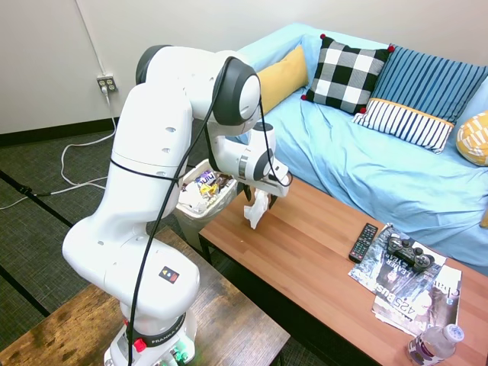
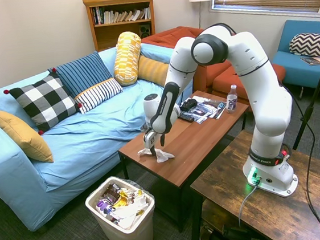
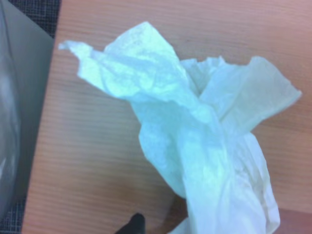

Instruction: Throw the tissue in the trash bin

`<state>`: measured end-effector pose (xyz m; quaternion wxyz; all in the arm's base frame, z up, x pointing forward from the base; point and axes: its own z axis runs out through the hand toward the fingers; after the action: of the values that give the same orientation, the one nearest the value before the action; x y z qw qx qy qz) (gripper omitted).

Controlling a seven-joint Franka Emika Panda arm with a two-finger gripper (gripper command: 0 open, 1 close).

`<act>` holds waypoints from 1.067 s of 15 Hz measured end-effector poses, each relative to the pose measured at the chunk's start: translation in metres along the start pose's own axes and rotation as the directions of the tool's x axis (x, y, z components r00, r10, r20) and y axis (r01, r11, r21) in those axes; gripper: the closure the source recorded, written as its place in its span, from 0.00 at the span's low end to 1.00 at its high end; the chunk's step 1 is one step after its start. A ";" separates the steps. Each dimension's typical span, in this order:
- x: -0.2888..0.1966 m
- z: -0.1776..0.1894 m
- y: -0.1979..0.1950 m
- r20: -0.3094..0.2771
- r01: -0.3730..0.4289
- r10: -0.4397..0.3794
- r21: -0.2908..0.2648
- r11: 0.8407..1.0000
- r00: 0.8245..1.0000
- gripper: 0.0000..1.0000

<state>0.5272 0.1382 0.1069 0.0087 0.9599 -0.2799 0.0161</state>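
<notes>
We see the gripper open around the tissue — at centre frame; grasp and transfer to the trash bin remain.

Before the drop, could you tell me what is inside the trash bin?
The trash bin holds a white liner bag, colourful wrappers and crumpled white paper. Anything beneath that top layer is covered.

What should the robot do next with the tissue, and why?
Probably close the gripper on it, then lift it higher. The gripper looks open around the tissue, and its lower end seems to still touch the coffee table. The trash bin stands on the floor past the table's end, so it must clear the edge first.
</notes>
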 end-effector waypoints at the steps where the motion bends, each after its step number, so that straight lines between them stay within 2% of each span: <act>1: 0.002 0.004 -0.005 -0.002 -0.002 0.002 0.001 1.000 1.000 1.00; 4: 0.004 0.013 -0.014 -0.003 -0.004 0.004 0.004 1.000 1.000 1.00; 16: 0.009 0.019 -0.005 0.017 -0.029 0.029 0.004 1.000 0.999 1.00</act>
<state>0.5380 0.1375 0.0878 0.0042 0.9558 -0.2940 0.0087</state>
